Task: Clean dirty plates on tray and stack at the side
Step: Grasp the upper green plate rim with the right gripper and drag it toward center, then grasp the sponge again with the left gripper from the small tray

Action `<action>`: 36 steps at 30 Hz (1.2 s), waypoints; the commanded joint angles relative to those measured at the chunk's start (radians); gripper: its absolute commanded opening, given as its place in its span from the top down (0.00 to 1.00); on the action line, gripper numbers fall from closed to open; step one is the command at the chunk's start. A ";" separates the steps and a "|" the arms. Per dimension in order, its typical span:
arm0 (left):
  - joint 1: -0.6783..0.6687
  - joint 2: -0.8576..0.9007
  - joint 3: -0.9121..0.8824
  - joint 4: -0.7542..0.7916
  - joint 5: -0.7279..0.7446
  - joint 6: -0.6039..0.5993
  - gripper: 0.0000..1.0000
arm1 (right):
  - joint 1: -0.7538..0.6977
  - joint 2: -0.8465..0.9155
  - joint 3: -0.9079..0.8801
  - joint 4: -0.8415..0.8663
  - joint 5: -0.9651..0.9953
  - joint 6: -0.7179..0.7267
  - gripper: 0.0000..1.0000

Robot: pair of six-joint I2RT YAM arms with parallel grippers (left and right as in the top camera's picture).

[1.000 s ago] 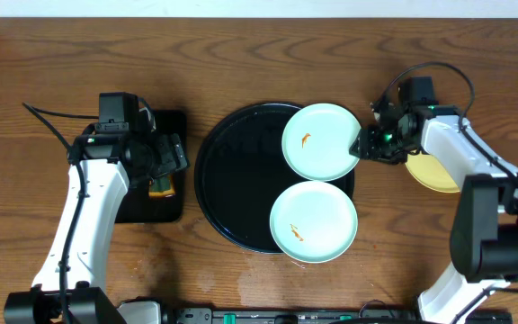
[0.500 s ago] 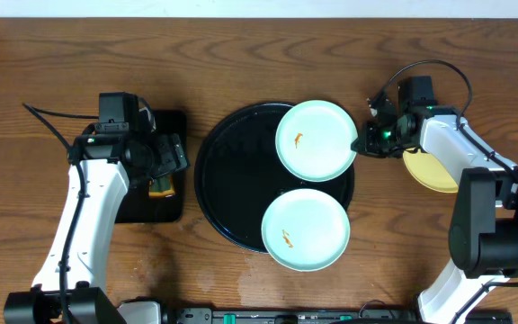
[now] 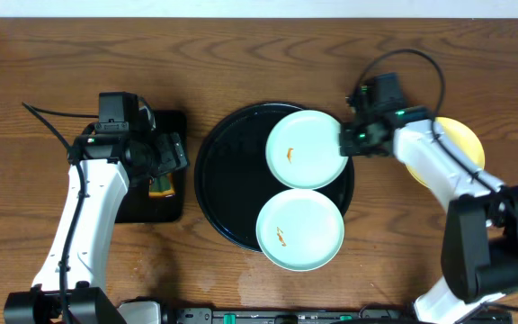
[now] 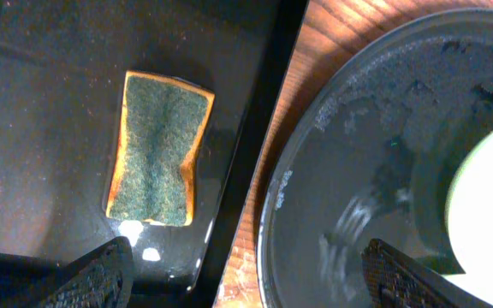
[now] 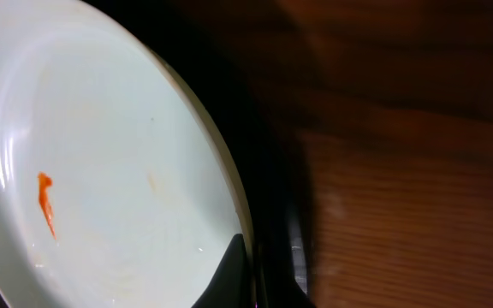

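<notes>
The round black tray (image 3: 232, 171) holds two mint-green plates, each with an orange smear. My right gripper (image 3: 347, 142) is shut on the right rim of the upper mint plate (image 3: 306, 150). In the right wrist view its fingers (image 5: 229, 278) pinch that plate (image 5: 101, 171) at the rim. The lower mint plate (image 3: 300, 228) touches the upper one and overhangs the tray's front rim. The pale yellow plate (image 3: 461, 139) lies on the table at the right, partly under the right arm. My left gripper (image 3: 174, 153) is open and empty, hovering between the two trays (image 4: 246, 278).
A small rectangular black tray (image 3: 133, 207) at the left holds a green and orange sponge (image 3: 160, 187), also in the left wrist view (image 4: 159, 147). The round tray's wet rim (image 4: 358, 188) lies close beside it.
My right gripper has slid the upper mint plate leftwards over the tray. The lower mint plate was pushed left too. The yellow plate shows more. The left arm has not moved.
</notes>
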 commanded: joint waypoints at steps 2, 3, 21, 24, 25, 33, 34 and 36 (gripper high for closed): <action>0.002 -0.003 0.028 0.000 -0.002 0.013 0.14 | 0.092 -0.006 0.004 0.028 0.222 0.113 0.99; 0.002 -0.003 0.029 0.002 -0.002 0.012 0.14 | 0.106 0.000 0.004 0.036 0.248 0.134 0.99; 0.001 0.151 -0.154 0.175 -0.245 -0.067 0.56 | 0.130 0.034 0.004 0.065 0.284 0.237 0.99; 0.002 0.211 -0.154 0.201 -0.204 0.001 0.68 | 0.130 0.034 0.004 0.067 0.284 0.237 0.99; 0.002 0.231 -0.154 0.208 -0.205 0.014 0.71 | 0.130 0.034 0.004 0.068 0.284 0.238 0.99; 0.002 0.343 -0.150 0.238 -0.207 0.018 0.93 | 0.132 0.034 0.004 0.073 0.280 0.238 0.99; 0.002 0.333 -0.140 0.223 -0.207 0.017 0.92 | 0.132 0.034 0.004 0.073 0.280 0.238 0.99; 0.002 0.306 -0.110 0.188 -0.208 0.018 0.92 | 0.131 0.034 0.004 0.073 0.280 0.238 0.99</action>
